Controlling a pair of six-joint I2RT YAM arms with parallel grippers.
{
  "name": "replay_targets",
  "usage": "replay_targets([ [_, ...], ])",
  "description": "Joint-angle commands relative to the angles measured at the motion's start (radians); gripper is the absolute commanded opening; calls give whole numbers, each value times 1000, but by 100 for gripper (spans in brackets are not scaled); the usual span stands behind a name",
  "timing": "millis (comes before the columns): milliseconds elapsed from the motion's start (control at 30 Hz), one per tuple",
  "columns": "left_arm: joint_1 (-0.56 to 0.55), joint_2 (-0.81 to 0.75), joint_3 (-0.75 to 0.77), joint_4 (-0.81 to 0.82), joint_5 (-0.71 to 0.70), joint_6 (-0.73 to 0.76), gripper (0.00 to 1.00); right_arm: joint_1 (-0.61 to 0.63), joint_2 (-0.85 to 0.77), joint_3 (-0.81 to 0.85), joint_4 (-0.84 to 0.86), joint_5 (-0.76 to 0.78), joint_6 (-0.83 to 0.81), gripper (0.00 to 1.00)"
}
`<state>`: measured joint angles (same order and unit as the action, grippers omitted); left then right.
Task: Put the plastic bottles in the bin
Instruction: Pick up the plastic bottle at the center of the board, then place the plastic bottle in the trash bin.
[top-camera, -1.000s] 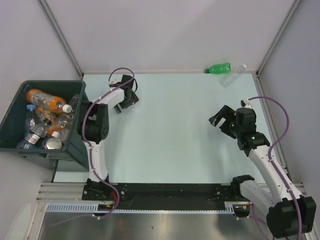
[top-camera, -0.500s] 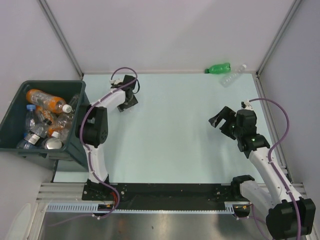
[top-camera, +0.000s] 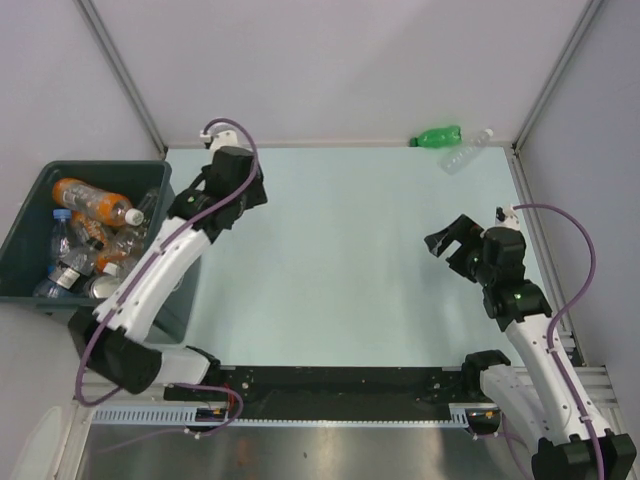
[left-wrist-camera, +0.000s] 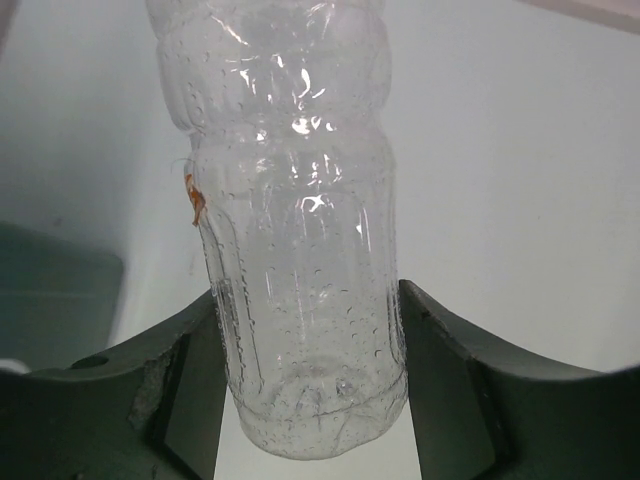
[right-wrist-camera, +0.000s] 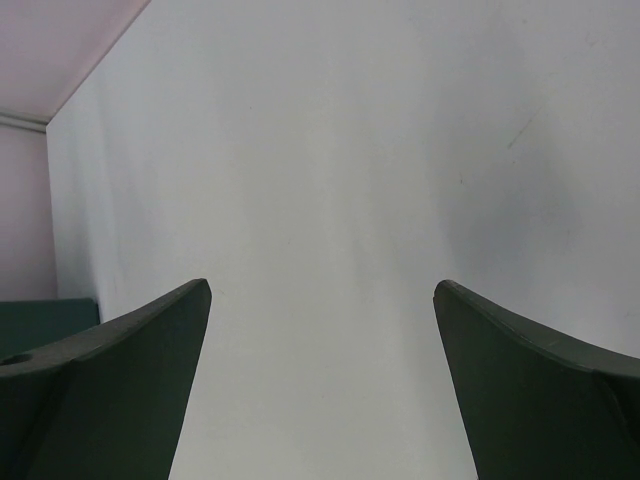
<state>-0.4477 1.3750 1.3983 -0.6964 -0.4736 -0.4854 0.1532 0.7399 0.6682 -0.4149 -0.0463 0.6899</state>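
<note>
My left gripper (top-camera: 213, 196) is shut on a clear plastic bottle (left-wrist-camera: 300, 220), gripped near its base between both fingers (left-wrist-camera: 185, 400) and held off the table beside the bin's right rim. In the top view the held bottle is hard to make out. The dark grey-green bin (top-camera: 40, 292) at the left holds several bottles, among them an orange one (top-camera: 90, 198). A green bottle (top-camera: 437, 136) and a clear bottle (top-camera: 468, 150) lie at the table's far right corner. My right gripper (top-camera: 448, 240) is open and empty over the right side of the table.
The bin's dark wall shows at the left of the left wrist view (left-wrist-camera: 50, 300) and of the right wrist view (right-wrist-camera: 40, 315). Grey walls and metal posts close the table at the back and sides. The right arm's purple cable (top-camera: 570, 260) loops near the right edge.
My left arm has risen and swung left toward the bin, folding its elbow out to the near left. My right gripper has shifted slightly to the right.
</note>
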Motion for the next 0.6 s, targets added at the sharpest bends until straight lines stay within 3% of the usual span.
replay_targets([
  [0,1,-182,-16,-86,-109,111,51,-6,-28,14,-15,-16,26,100],
  [333,4,-343,100,-198,-353,238,60,-6,-40,14,-10,-20,49,100],
  [567,105,-404,168,-172,-463,304,64,-6,-33,14,2,-35,45,100],
])
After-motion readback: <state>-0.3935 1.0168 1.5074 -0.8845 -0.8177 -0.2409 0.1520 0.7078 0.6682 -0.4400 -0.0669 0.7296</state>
